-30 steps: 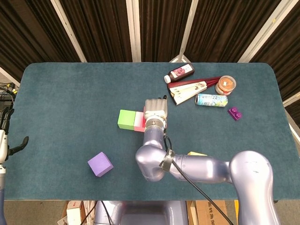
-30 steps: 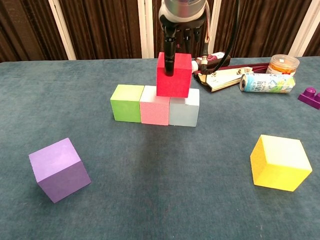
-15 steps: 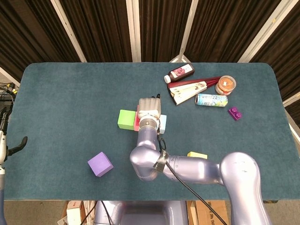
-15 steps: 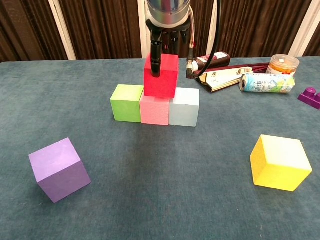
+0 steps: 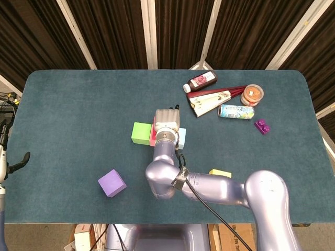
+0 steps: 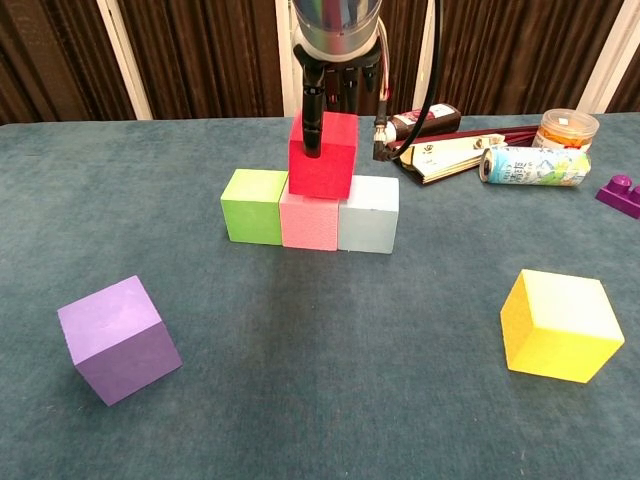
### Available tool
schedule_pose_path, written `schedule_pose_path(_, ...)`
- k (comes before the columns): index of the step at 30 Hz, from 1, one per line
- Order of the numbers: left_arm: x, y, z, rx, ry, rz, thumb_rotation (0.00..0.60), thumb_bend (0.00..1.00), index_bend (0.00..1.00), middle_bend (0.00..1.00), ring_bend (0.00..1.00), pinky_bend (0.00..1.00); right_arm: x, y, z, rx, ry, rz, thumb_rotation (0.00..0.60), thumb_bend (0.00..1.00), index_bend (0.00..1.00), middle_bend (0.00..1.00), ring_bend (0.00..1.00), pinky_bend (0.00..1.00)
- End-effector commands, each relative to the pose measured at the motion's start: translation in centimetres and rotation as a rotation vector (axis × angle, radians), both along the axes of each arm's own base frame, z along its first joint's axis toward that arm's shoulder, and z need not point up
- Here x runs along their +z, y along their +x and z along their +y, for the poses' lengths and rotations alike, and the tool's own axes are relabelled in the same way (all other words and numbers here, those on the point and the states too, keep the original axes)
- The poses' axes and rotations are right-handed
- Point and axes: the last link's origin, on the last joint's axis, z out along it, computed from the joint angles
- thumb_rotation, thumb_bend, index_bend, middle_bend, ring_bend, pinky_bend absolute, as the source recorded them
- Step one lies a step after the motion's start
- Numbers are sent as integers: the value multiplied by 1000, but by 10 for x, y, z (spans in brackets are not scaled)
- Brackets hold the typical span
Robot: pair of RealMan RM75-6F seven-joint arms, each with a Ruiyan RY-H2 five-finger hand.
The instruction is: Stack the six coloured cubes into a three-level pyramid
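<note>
Red cube: gripped by right hand, atop pink cube
Beside: green cube, pale-blue cube
Left hand: open, nothing held

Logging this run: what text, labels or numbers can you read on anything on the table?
Nothing reads clearly.
Dark bottle with pink flower label: print too small.
Lying printed can, blue and white: pattern visible, lettering blurred.
Folded paper fan with red handles: markings illegible.
Clear tub with orange lid: no readable label.
Coloured cubes, including the red cube held by the right hand: blank faces.
</note>
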Motion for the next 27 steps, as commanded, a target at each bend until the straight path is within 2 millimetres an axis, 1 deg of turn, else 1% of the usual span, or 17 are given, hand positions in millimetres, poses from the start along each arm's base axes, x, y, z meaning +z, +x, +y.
schedule_pose_path(1,0,0,0,0,1,0,600,359,0,0,0,0,0,-1,0,-3,2,0,600,287,355,345,159,0)
schedule_pose_path(17,-1,1,0,1,1,5,600,359,0,0,0,0,3,-8,-1,-7,19,3,600,287,355,312,124,0)
schedule_pose_path(27,-1,1,0,6,5,7,600,359,0,0,0,0,2,-9,-1,-2,25,3,600,287,329,297,109,0)
